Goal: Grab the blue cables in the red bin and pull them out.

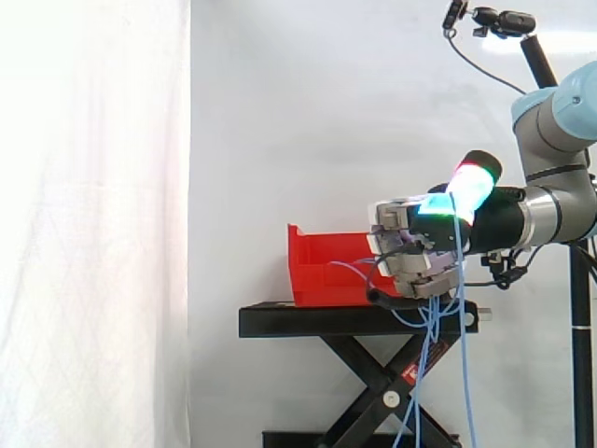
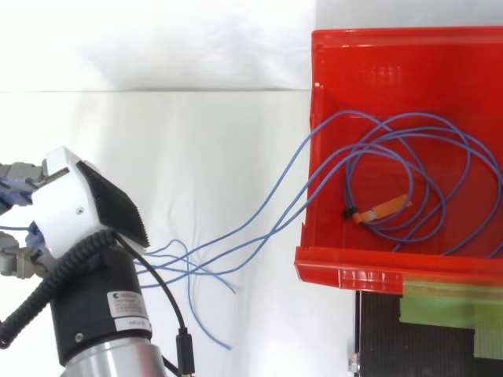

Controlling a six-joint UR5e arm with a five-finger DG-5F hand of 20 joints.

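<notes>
Your robot hand (image 1: 417, 254) curled round the blue cables (image 2: 267, 222), strands trailing out over the red bin (image 2: 346, 271) front wall, ends hanging past the black stand (image 1: 308, 320)

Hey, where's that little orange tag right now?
In the top view, the orange tag lies on the floor of the red bin, near its middle, ringed by loops of the blue cables.

Robotics lab test cell: white curtain (image 1: 93, 224) backdrop, black scissor-lift stand (image 1: 359, 322), camera (image 1: 506, 21) clamped on a pole, UR arm (image 1: 560, 117) at right.
</notes>
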